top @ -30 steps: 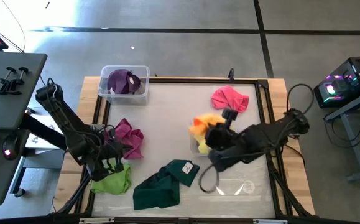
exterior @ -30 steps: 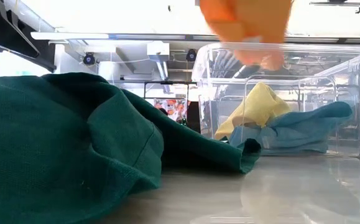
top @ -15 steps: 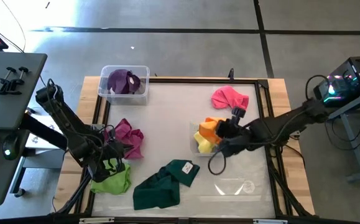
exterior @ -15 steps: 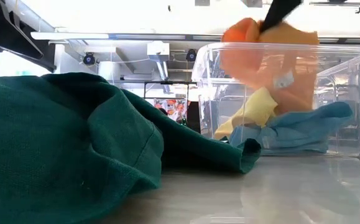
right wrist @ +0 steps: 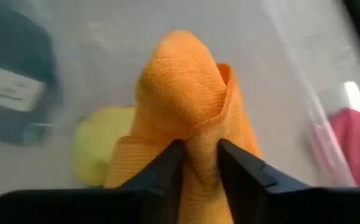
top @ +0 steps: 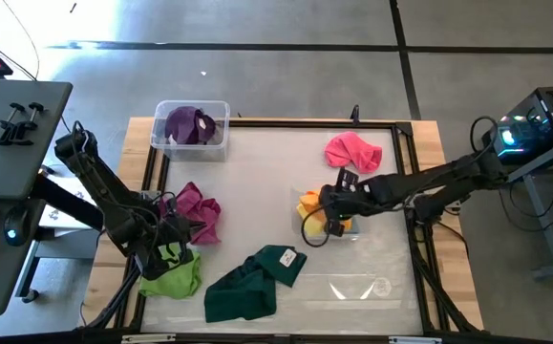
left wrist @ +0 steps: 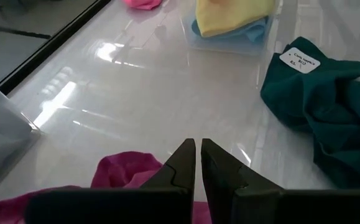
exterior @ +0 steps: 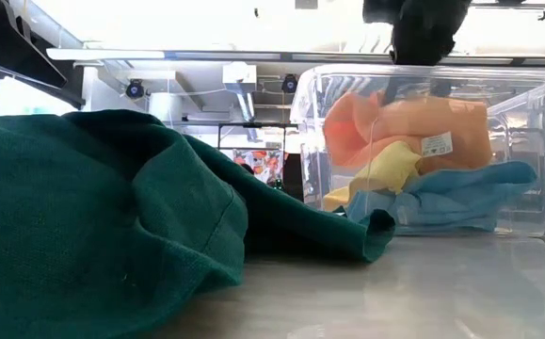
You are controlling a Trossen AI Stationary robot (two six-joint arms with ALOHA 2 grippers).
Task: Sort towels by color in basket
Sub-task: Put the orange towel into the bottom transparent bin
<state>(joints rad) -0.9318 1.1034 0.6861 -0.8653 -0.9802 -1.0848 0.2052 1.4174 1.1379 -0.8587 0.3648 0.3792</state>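
My right gripper [top: 326,208] reaches over a clear bin [top: 345,227] right of the table's centre and is letting go of the orange towel [exterior: 413,127]. In that bin lie the yellow towel [exterior: 385,169] and the light blue towel [exterior: 460,198]. My left gripper [left wrist: 197,155] is shut, low over the magenta towel [top: 198,210] near the table's left edge. The lime green towel [top: 173,277] and the dark green towel [top: 252,282] lie by the near edge. The pink towel [top: 352,151] lies toward the far right. The purple towel [top: 190,124] sits in a second clear bin [top: 221,143]. No grey towel shows. My right gripper is opening its two fingers around a bunched fold [right wrist: 195,134] of the orange towel, coming from above and pointing down into the bin. The towel hangs below the fingers, and its lower part [exterior: 441,141] rests on the yellow and light blue towels. My left gripper: I cannot tell whether it touches the magenta towel.
A raised dark frame [top: 405,172] runs around the work surface. A clear flat container [top: 357,287] lies near the table's near right corner. Open surface [top: 266,182] spans the middle. The dark green towel fills the low view's left half.
My right gripper has gone down into the clear bin, its arm stretching out toward the table's left. The orange towel, first held above the bin's rim, has sunk inside and now rests bunched on the yellow and light blue towels.
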